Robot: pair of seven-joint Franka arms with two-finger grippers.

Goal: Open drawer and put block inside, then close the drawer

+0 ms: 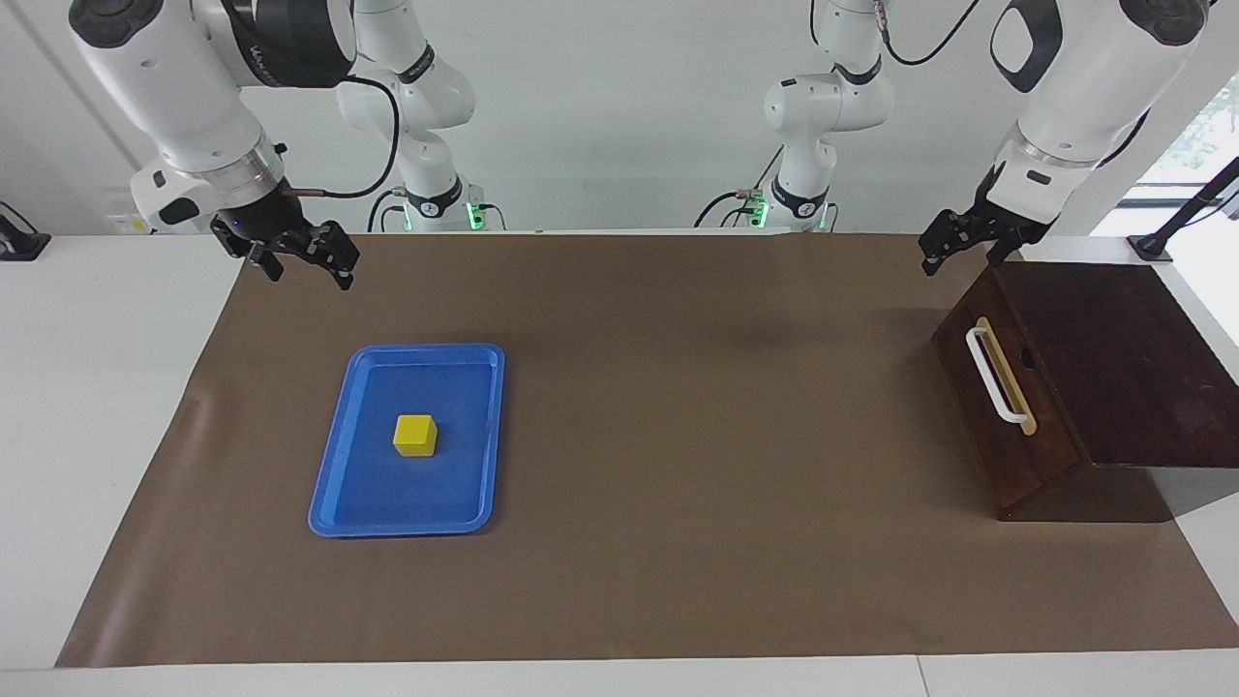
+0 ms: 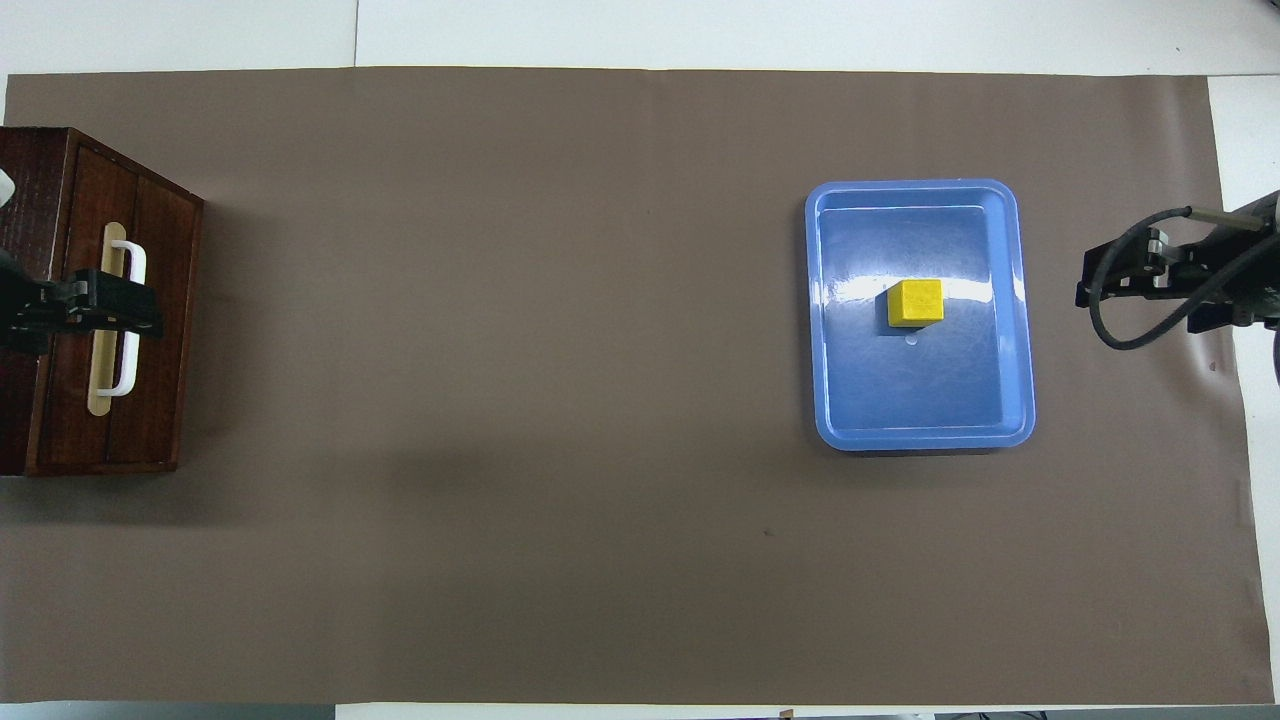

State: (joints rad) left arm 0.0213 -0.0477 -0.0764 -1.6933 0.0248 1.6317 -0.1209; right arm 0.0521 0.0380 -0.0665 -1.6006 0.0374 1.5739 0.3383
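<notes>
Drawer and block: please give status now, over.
Left gripper open, above drawer; right gripper open, near tray. Drawer shut. Block in tray. Nothing in the way.

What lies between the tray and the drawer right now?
Nothing: only bare brown paper lies between the tray holding the block and the shut drawer. The overhead view shows it best.

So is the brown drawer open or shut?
Shut. The drawer front sits flush with its dark cabinet, white handle untouched, and no pale inside shows.
</notes>
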